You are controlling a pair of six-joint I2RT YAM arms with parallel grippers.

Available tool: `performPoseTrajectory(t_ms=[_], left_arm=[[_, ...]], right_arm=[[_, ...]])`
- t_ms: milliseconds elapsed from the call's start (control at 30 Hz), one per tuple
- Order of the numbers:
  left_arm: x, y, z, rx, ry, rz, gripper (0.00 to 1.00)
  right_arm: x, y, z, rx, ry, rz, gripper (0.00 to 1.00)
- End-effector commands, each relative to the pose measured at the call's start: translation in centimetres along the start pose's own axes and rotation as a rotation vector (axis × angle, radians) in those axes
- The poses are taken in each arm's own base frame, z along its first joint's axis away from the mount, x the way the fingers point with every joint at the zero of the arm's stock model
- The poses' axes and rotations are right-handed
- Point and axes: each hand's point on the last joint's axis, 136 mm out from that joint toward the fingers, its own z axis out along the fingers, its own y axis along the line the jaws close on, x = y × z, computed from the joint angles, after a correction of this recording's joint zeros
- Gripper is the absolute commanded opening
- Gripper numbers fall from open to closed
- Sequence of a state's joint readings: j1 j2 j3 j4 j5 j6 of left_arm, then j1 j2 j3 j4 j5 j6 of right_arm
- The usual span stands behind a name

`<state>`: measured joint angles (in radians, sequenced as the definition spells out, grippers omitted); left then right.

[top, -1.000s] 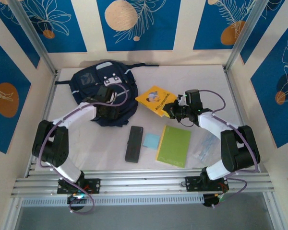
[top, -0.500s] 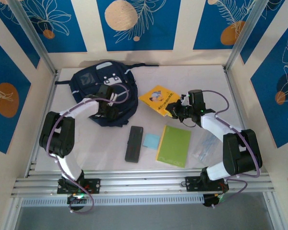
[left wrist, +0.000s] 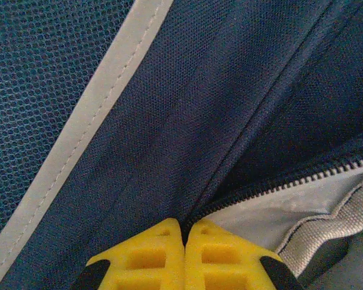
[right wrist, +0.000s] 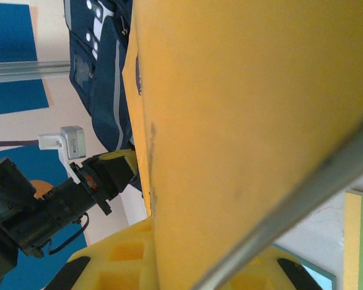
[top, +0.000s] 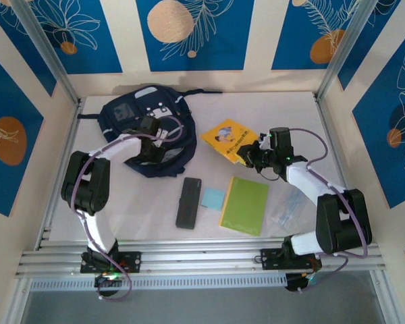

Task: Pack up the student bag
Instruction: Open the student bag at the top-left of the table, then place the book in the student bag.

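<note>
The student bag [top: 143,121], dark navy with a white patch, lies at the back left of the table. My left gripper [top: 152,144] rests on its front part. In the left wrist view its yellow fingers [left wrist: 151,257] are shut on the student bag's [left wrist: 169,121] fabric right at the zipper [left wrist: 290,181], where grey lining shows. My right gripper [top: 254,154] is shut on the corner of a yellow book [top: 228,138], which is tilted up off the table. In the right wrist view the yellow book [right wrist: 248,121] runs between the fingers [right wrist: 109,260], with the student bag [right wrist: 100,72] beyond.
A black case [top: 188,202], a light blue card [top: 213,198], a green notebook [top: 245,205] and a clear plastic sleeve [top: 288,206] lie in a row near the front. Frame posts and walls bound the table on three sides.
My left gripper has closed on the bag's zipper edge after shifting slightly farther onto the bag. The right gripper has carried the yellow book a little to the right.
</note>
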<state>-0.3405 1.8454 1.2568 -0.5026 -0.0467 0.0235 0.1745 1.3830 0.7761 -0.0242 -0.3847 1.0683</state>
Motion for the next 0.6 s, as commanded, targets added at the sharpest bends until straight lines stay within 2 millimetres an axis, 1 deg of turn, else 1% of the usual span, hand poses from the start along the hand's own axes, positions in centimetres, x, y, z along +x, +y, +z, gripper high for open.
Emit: performPoseTrajectory(t_ms=[0, 133, 200, 267, 367, 567], left_arm=[[2.3, -3.3, -0.2, 0.176, 0.061, -0.09, 0.0], [-1.2, -4.4, -4.2, 0.255, -0.072, -0.162, 0.0], [-3.0, -5.1, -6.3, 0.307, -0.134, -0.194, 0.0], [-4.2, -5.6, -7.8, 0.35, -0.178, -0.218, 0.0], [-5.4, -6.0, -8.9, 0.391, -0.214, -0.241, 0.0], [-7.1, -5.9, -9.6, 0.398, -0.265, -0.269, 0.0]], right_arm=[[-1.0, 1.9, -1.6, -0.057, -0.057, -0.079, 0.0], [-1.4, 1.8, -2.5, -0.05, -0.091, -0.082, 0.0], [-1.3, 1.7, -2.9, -0.047, -0.098, -0.085, 0.0], [-1.2, 1.4, -3.1, -0.04, -0.106, -0.083, 0.0], [-1.1, 1.2, -3.3, -0.04, -0.109, -0.078, 0.0], [-0.6, 1.2, -3.4, -0.049, -0.098, -0.075, 0.0]])
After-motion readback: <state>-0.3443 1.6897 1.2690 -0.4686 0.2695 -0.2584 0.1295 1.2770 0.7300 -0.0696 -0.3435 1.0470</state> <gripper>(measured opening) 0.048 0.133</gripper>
